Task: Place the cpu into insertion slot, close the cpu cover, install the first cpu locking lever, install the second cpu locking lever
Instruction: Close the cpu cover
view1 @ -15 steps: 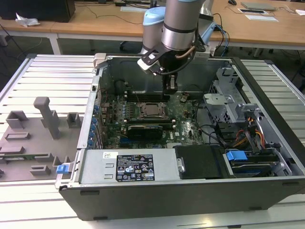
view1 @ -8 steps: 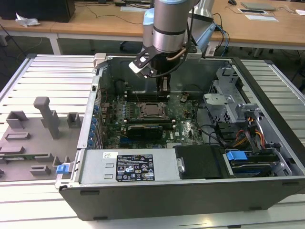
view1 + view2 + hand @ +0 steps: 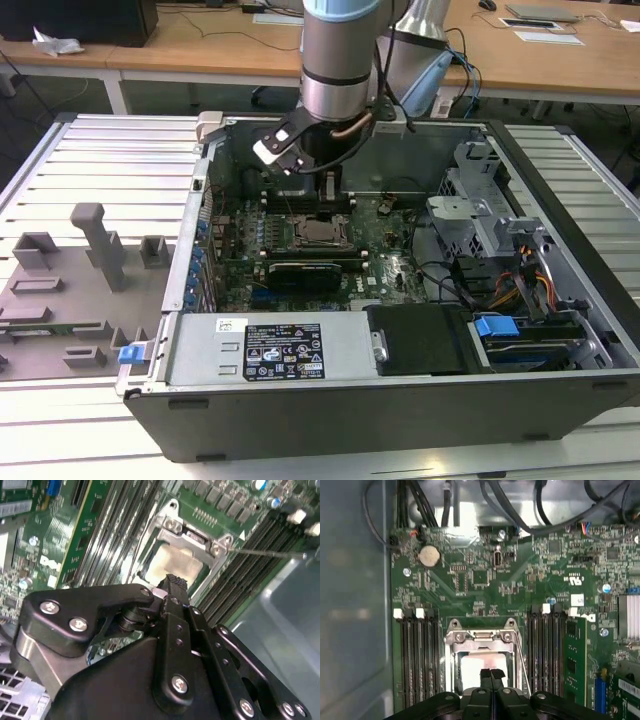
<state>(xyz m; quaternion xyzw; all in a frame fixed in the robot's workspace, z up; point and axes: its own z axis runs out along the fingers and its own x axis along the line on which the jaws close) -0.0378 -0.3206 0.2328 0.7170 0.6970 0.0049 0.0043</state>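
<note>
Pincer (image 3: pixel 491 674) clenched empty over the cpu (image 3: pixel 470 667); chip's light and fragile, so I'd load the stiff cpu cover (image 3: pixel 477 637) rim instead.

Silver-grey arm (image 3: pixel 338 75), light-blue joint cap (image 3: pixel 340 8); black gripper (image 3: pixel 172 584), jointed links, silver screws (image 3: pixel 179 683)

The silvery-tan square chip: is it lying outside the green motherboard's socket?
No, the chip sits inside the square socket, framed by the silvery-grey cover plate.

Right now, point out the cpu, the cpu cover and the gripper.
cpu (image 3: pixel 469 672), first wrist view, pale metal top.
cpu cover (image 3: pixel 480 636), first wrist view, silvery frame bar.
gripper (image 3: pixel 491 672), first wrist view, between its fingertips.
</note>
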